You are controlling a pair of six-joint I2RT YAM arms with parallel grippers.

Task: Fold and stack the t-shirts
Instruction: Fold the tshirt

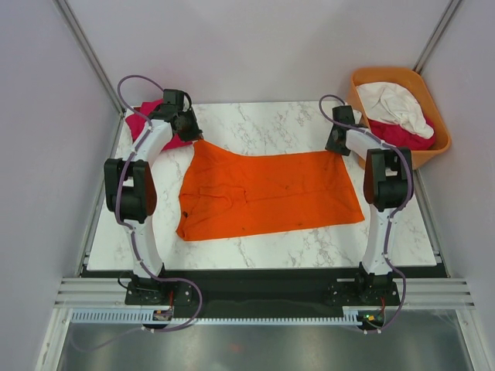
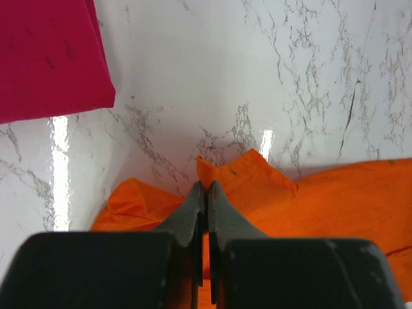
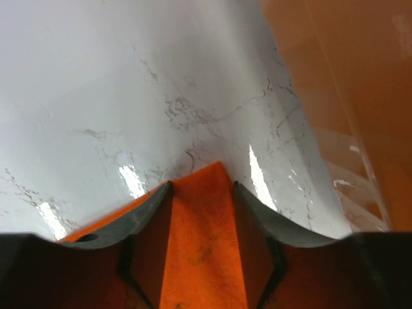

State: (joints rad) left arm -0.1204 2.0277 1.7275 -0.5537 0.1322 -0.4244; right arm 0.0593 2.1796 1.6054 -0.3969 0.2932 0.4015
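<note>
The bright orange t-shirt (image 1: 263, 193) lies spread flat across the middle of the marble table (image 1: 263, 124). My left gripper (image 1: 193, 133) is at its far left corner, shut on a pinch of the orange cloth (image 2: 257, 174); in the left wrist view (image 2: 206, 188) the jaws meet. My right gripper (image 1: 338, 147) is at the shirt's far right corner, open, with the orange corner (image 3: 205, 219) lying between its fingertips (image 3: 164, 193). A magenta-pink t-shirt (image 1: 151, 122) lies folded at the far left, also in the left wrist view (image 2: 45, 58).
A rigid orange plastic tub (image 1: 433, 108) stands on the table's far right corner, holding a white shirt (image 1: 394, 104) and a crimson shirt (image 1: 414, 137). Its wall shows close by in the right wrist view (image 3: 347, 96). Bare marble lies beyond the shirt's far edge.
</note>
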